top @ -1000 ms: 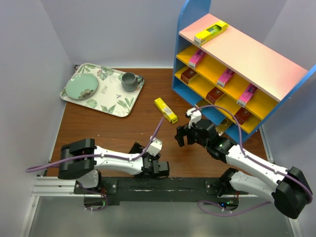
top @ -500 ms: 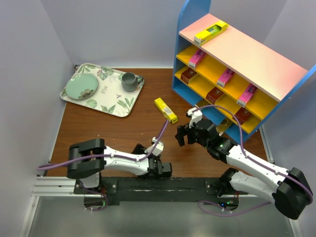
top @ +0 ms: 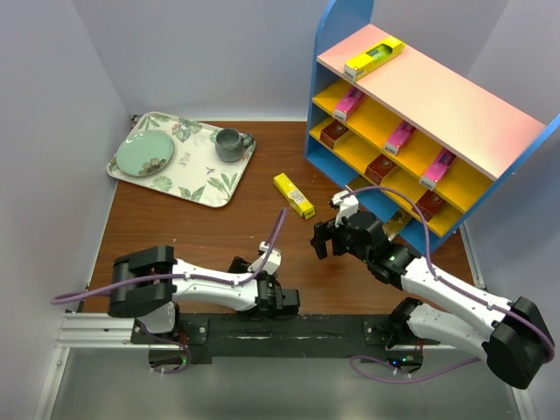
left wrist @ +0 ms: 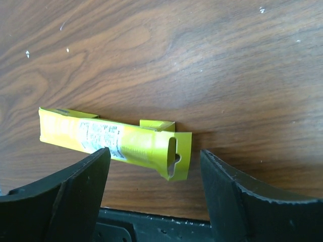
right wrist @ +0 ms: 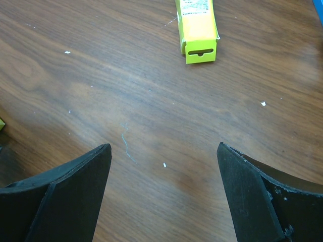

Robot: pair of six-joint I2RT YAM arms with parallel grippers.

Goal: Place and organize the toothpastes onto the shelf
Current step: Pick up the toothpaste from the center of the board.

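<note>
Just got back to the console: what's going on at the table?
The left gripper hangs low near the front edge of the table, jaws open either side of a yellow toothpaste carton lying flat. The right gripper is open and empty, a second yellow carton ahead of it. The shelf already holds yellow, pink and dark red cartons.

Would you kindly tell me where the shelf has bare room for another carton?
The pale pink top board is bare past the yellow cardboard carton. The yellow-orange boards have bare gaps between the bright pink cartons and dark red cartons.
</note>
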